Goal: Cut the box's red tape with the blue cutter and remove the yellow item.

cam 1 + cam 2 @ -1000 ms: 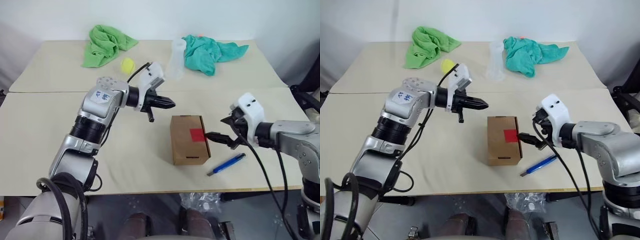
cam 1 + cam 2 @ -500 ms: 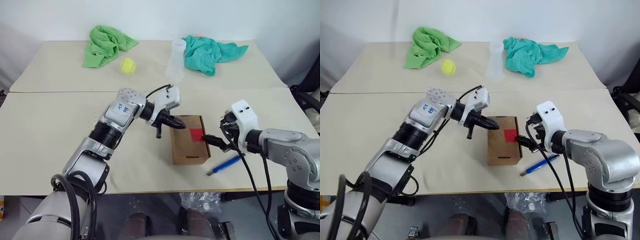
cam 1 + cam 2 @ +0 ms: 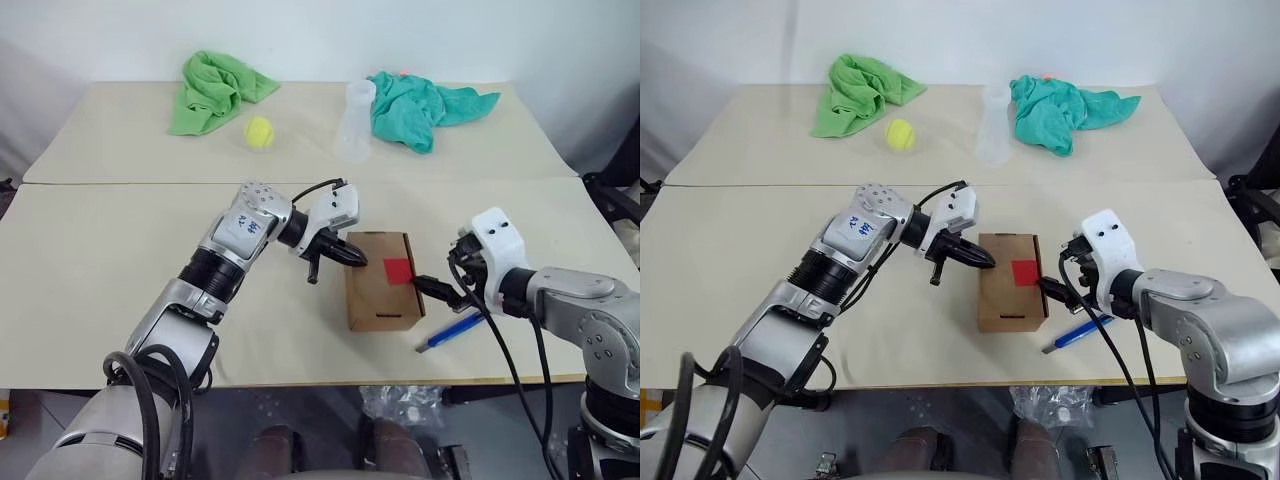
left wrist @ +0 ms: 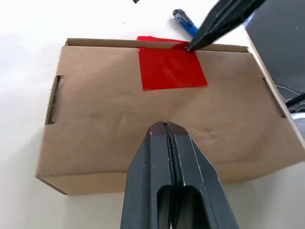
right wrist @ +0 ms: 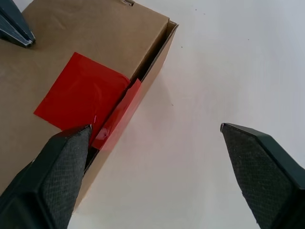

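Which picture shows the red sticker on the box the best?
The left wrist view: the red tape shows whole, flat on the box lid. The right wrist view shows it big too, folding over the lid's edge, partly behind a finger. In the two eye views it is just a small red patch.

A green cloth (image 3: pixel 215 91), a tennis ball (image 3: pixel 259 131) just beside it, a clear plastic cup (image 3: pixel 354 122) and a teal cloth (image 3: pixel 425 105) touching that cup all lie on the beige table (image 3: pixel 90 250), well beyond both sets of jaws on its far half.
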`<state>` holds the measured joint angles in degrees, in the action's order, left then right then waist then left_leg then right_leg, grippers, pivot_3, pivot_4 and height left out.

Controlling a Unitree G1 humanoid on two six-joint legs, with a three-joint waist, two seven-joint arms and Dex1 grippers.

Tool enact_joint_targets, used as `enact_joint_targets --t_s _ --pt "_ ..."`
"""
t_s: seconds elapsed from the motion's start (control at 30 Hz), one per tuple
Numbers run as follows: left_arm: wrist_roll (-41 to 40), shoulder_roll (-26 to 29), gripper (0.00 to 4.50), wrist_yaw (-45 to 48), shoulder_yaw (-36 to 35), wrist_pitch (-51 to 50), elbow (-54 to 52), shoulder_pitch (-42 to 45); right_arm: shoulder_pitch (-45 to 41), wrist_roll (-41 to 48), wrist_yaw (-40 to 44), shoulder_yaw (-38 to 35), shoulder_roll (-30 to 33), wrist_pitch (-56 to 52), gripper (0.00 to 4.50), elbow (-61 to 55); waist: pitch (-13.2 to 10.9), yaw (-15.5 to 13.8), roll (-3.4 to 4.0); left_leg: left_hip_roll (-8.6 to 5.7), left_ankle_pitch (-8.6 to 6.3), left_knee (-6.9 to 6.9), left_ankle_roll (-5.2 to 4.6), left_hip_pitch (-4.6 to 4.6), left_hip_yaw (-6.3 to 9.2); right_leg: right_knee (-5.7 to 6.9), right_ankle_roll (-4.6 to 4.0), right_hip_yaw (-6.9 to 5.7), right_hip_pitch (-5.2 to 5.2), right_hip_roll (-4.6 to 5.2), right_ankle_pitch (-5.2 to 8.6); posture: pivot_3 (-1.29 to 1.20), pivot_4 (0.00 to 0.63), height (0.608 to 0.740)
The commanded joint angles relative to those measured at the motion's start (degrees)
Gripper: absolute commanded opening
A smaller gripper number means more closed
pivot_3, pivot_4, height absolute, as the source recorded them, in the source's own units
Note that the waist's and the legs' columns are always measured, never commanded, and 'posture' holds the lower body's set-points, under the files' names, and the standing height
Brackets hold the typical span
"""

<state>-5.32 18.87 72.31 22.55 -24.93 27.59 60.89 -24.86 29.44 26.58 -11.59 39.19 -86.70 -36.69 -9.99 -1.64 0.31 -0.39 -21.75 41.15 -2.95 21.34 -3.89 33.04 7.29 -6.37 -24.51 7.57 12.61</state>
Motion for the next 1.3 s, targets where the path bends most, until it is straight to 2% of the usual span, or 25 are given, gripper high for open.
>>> enact_joint_targets --t_s 0.03,0.5,0.73,0.97,1.3 --pt "0.8 0.6 0.00 1.4 1.1 -0.5 -2.6 -1.4 2.8 -0.5 0.3 1.1 3.2 0.3 4.47 2.3 0.0 0.0 -0.03 -0.01 -0.01 0.01 -0.02 0.00 0.01 -0.01 0.00 0.00 0.02 0.01 0.00 0.00 0.150 0.740" --pt "1.3 2.4 0.00 2.6 1.9 -3.6 -8.4 -4.4 7.3 -1.9 5.0 7.6 11.6 11.9 4.47 9.2 0.0 0.2 -0.03 0.01 -0.04 0.04 -0.06 -0.01 -0.06 -0.02 0.01 0.06 -0.01 0.01 0.00 0.00 0.150 0.740" --pt "0.7 4.7 0.00 0.3 0.0 -8.5 -12.3 -6.1 10.5 0.2 10.7 7.5 13.5 17.8 4.47 8.7 0.0 0.3 -0.03 0.06 -0.03 0.04 -0.05 -0.03 -0.06 -0.01 0.01 0.06 0.00 -0.02 0.00 0.00 0.150 0.740" --pt "-0.2 6.5 0.00 -1.0 -0.6 -12.6 -17.2 -8.4 9.4 -0.2 11.7 8.0 13.2 19.9 4.47 10.6 0.0 0.3 -0.03 0.06 -0.01 0.10 -0.01 -0.09 -0.07 0.07 0.01 0.11 0.01 0.00 0.00 0.00 0.150 0.740" --pt "-0.9 6.3 0.00 -2.5 -0.6 -13.3 -17.8 -8.9 -0.8 7.0 11.2 4.1 8.0 10.6 4.47 17.6 0.0 0.2 -0.03 0.05 -0.01 0.15 -0.01 -0.07 -0.03 0.12 0.00 0.10 0.01 0.05 0.00 0.00 0.150 0.740"
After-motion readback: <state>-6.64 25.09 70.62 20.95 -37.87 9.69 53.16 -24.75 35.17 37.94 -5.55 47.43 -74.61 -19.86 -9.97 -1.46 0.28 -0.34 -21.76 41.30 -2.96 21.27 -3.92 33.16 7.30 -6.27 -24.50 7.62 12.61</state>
